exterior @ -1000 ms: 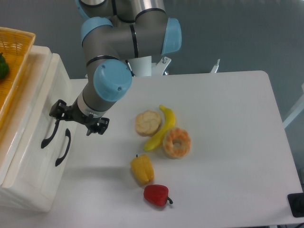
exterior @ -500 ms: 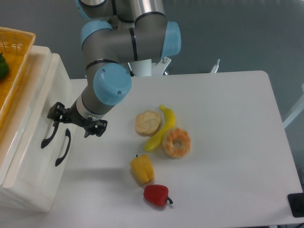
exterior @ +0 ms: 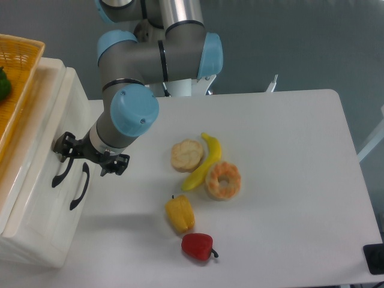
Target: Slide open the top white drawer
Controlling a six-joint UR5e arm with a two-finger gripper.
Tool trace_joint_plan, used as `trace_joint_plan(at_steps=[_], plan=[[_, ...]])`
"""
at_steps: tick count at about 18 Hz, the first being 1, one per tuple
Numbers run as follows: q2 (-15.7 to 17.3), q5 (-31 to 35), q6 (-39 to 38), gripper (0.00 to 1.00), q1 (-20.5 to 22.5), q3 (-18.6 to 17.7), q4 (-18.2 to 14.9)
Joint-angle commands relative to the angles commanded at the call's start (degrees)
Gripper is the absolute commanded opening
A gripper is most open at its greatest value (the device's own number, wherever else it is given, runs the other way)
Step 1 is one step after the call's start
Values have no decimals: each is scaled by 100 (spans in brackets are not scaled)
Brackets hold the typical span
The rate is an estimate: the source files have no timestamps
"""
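Note:
The white drawer cabinet stands at the left edge of the table. The top white drawer (exterior: 41, 150) looks shut, with its black arched handle (exterior: 59, 173) on the front. The lower white drawer's black handle (exterior: 79, 187) lies just to its right. My gripper (exterior: 90, 155) is open and points at the cabinet front. Its left finger (exterior: 63, 146) is at the upper end of the top handle, and whether it touches I cannot tell. Its right finger (exterior: 117, 164) is over the table beside the cabinet. It holds nothing.
An orange wicker basket (exterior: 15, 90) with a green item (exterior: 3, 84) sits on top of the cabinet. On the table lie a bread roll (exterior: 186, 155), a banana (exterior: 204, 162), a donut (exterior: 223, 180), a yellow pepper (exterior: 179, 213) and a red pepper (exterior: 198, 246).
My gripper has moved left and slightly down, closer to the cabinet front and the top drawer's handle. The drawers have not moved.

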Motion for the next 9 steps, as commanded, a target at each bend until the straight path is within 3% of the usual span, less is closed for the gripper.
trace_joint_plan(at_steps=[9], plan=[[0,123,44,100,-17,-44,26]])
